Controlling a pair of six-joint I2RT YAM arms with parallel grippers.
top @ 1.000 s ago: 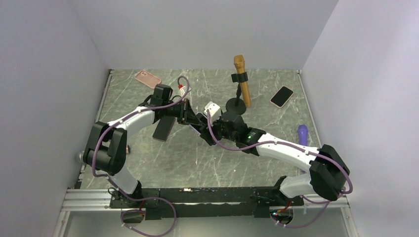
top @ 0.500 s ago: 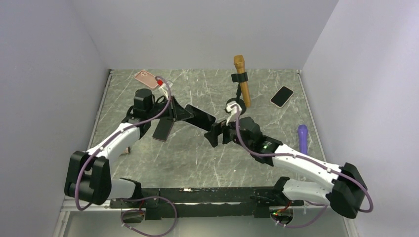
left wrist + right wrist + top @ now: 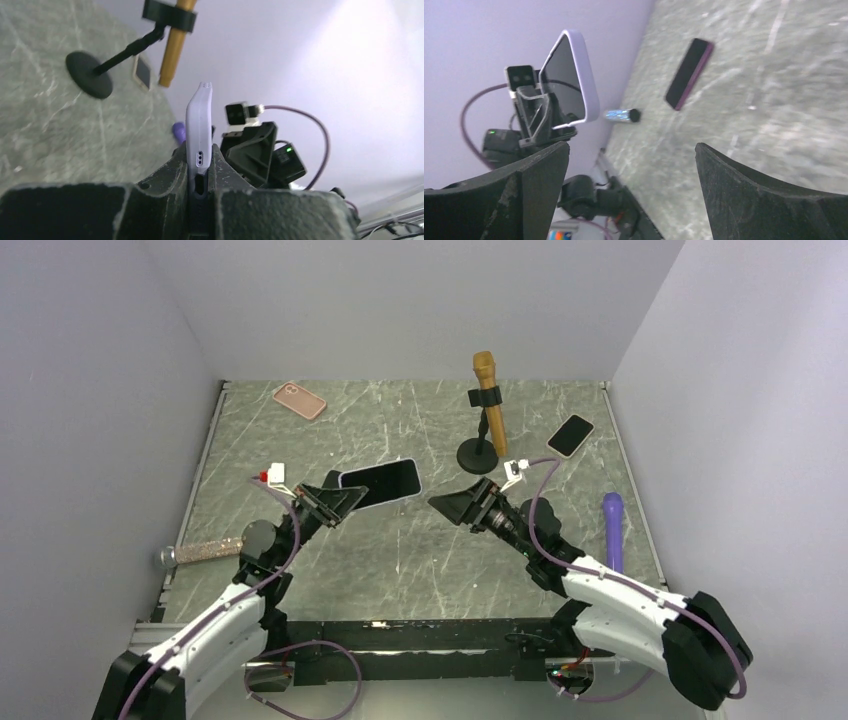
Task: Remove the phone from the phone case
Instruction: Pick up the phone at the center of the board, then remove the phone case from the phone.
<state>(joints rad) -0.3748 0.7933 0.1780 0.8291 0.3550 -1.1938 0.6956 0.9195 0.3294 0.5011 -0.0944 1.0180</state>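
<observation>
A phone with a dark screen in a pale lavender case (image 3: 380, 482) is held up off the table, tilted. My left gripper (image 3: 343, 499) is shut on its lower end. In the left wrist view the case's edge (image 3: 199, 120) stands upright, clamped between the jaws of the left gripper (image 3: 200, 167). My right gripper (image 3: 452, 508) is open and empty, a short way to the right of the phone and facing it. In the right wrist view the cased phone (image 3: 570, 80) shows at the upper left, well beyond the right gripper (image 3: 631, 150).
A gold microphone on a black stand (image 3: 488, 410) is at the back centre. A pink phone (image 3: 299, 400) lies at the back left, another phone (image 3: 570, 435) at the back right. A purple object (image 3: 612, 525) lies right, a glittery cylinder (image 3: 205, 550) left. A dark maroon-edged phone (image 3: 688, 73) lies flat.
Both grippers have risen and moved slightly apart. The left gripper carried the cased phone with it, lifted. The right gripper has come away open and empty.
</observation>
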